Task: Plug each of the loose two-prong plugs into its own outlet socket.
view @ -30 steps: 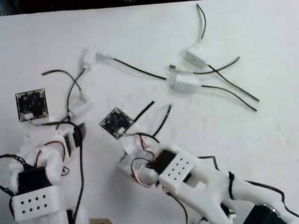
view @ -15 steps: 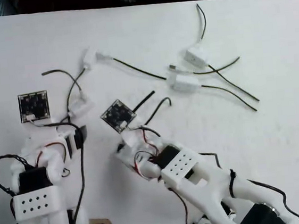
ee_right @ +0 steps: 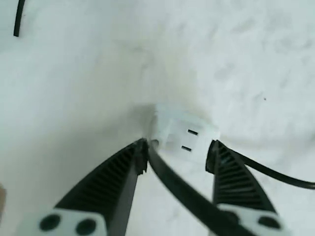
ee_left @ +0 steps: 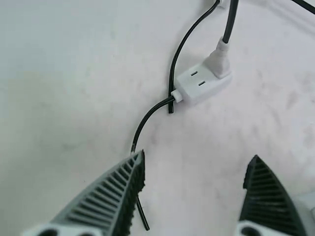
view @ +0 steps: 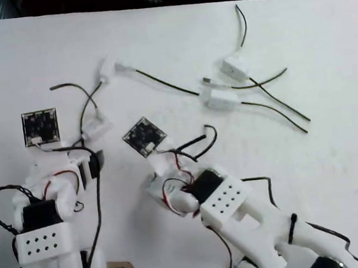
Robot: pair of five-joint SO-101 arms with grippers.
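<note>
Farthest left, my left gripper hangs over the white table with its jaws spread wide and nothing between them. Just ahead of it lies the left socket, face up with two slots showing. A white plug on a black lead is already seated in one end of it. A thin cord leaves the socket's other end and runs under one of my fingers. From above, a black square board sits to the left of that socket. Farther back on the table lies a loose plug, small and white, with its long cord running off to the right; I cannot make out its prongs. Near the middle, a second black board sits at the front of my right arm. My right gripper is closed around the right socket, one jaw against each side, the two slots facing up between them. The socket is held up off the table, and a dark cord leads away from it. Well to the right and farther back, an upper white piece and a lower white piece lie close together. I cannot tell whether they touch, or which is plug and which is socket. Their trailing cords spread out to the right.
</note>
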